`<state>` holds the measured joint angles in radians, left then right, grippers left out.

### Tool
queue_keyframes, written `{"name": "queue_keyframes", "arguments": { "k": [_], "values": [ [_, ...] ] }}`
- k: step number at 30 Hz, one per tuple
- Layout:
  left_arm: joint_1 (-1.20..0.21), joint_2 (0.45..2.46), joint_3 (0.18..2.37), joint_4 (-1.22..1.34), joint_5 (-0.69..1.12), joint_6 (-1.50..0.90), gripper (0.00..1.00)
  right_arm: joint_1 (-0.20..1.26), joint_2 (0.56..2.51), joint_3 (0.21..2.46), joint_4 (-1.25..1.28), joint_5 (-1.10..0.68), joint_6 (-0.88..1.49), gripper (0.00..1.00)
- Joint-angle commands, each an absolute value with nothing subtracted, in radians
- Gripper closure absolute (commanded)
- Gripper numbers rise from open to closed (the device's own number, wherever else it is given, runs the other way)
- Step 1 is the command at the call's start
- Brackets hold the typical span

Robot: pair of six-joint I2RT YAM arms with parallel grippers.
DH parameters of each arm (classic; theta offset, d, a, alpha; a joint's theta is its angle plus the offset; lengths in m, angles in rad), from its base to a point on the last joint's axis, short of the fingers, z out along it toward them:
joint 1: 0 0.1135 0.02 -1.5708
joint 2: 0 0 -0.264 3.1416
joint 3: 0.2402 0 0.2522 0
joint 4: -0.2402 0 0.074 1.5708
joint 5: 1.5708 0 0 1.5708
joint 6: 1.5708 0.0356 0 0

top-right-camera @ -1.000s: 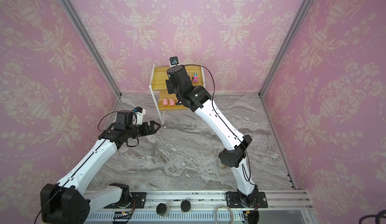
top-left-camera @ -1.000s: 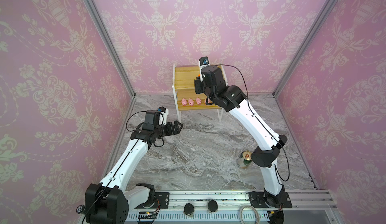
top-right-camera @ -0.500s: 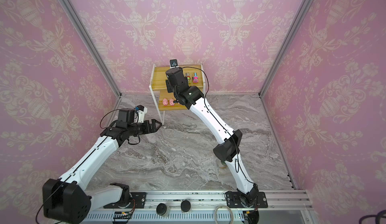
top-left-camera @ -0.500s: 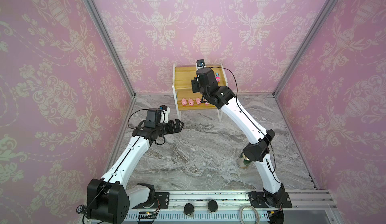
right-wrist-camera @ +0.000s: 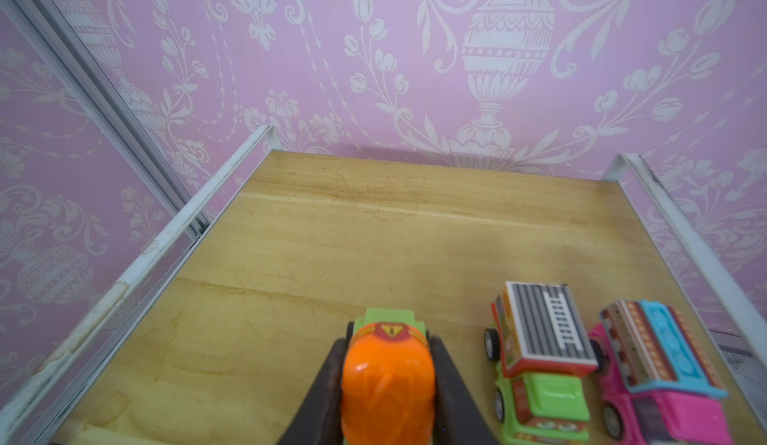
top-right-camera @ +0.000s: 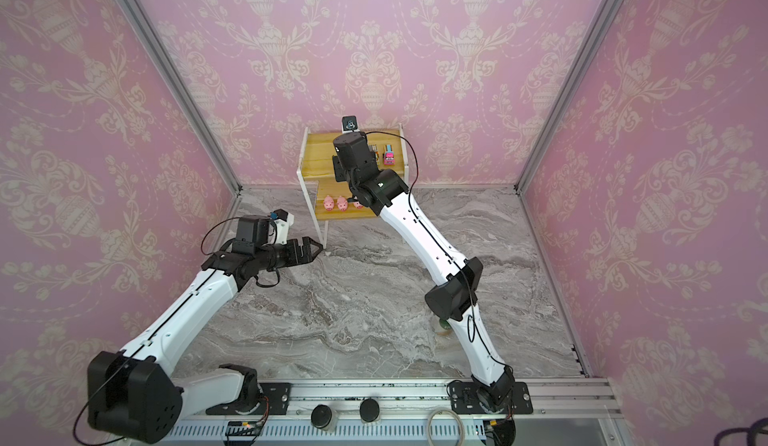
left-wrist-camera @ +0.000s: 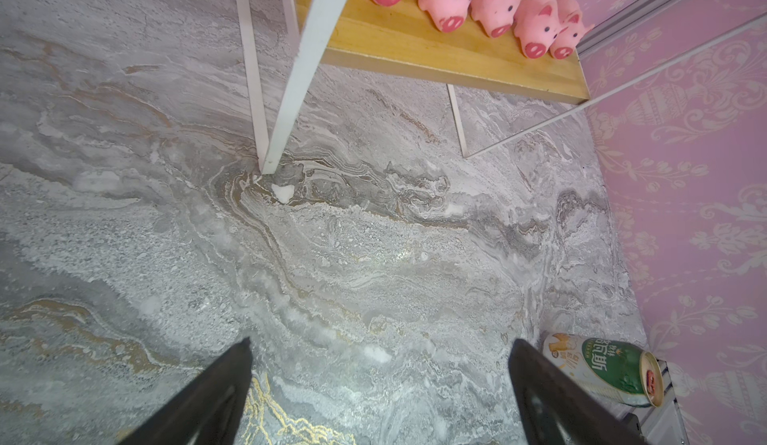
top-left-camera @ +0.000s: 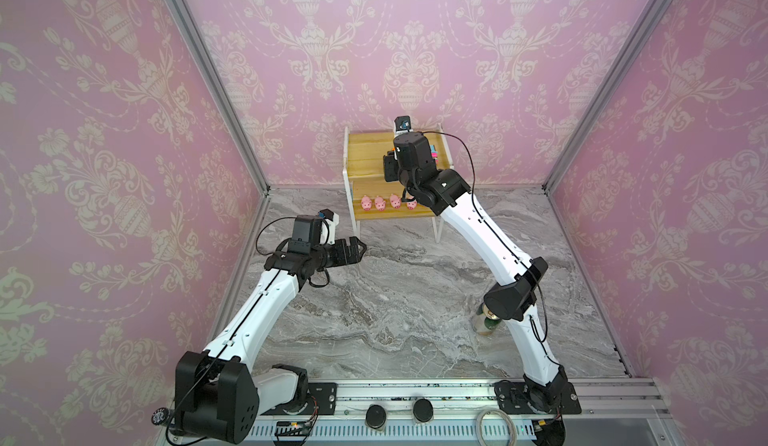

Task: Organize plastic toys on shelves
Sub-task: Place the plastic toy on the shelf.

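While the right claw (right-wrist-camera: 388,341) grips the orange truck (right-wrist-camera: 388,376) between its two dark fingers (right-wrist-camera: 328,380) over the top board (right-wrist-camera: 373,223) of the rack (top-left-camera: 365,161), the brown-green truck (right-wrist-camera: 539,351) and the pink truck (right-wrist-camera: 660,364) stand just beside it, and five pigs (left-wrist-camera: 494,7) sit in a row on the lower board (left-wrist-camera: 415,48). Whether the orange truck's wheels touch the wood cannot be told. The left claw (left-wrist-camera: 379,341) hangs wide open and empty above the table (left-wrist-camera: 332,256), near a leg of the rack. The step in hand looks like letting this truck go, and the risks lie there. Released above the board or tilted, it could roll off the front edge. A finger swinging sideways could knock the brown-green truck into the pink one. The right arm's elbow also stands close to the can (top-left-camera: 482,325), which could tip as the arm draws back.
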<state>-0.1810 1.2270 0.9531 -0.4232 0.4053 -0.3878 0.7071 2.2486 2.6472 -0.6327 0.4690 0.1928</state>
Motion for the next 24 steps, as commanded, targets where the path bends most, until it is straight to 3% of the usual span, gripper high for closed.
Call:
{"name": "queue_keyframes", "arguments": {
  "k": [1, 24],
  "values": [
    [-0.187, 1.236, 0.962, -0.413, 0.4, -0.396, 0.02, 0.704, 2.279, 2.679, -0.617, 0.453, 0.221, 0.7],
    [-0.188, 1.239, 0.948, -0.397, 0.403, -0.402, 0.02, 0.697, 2.312, 2.707, -0.604, 0.451, 0.218, 0.6]
  ]
}}
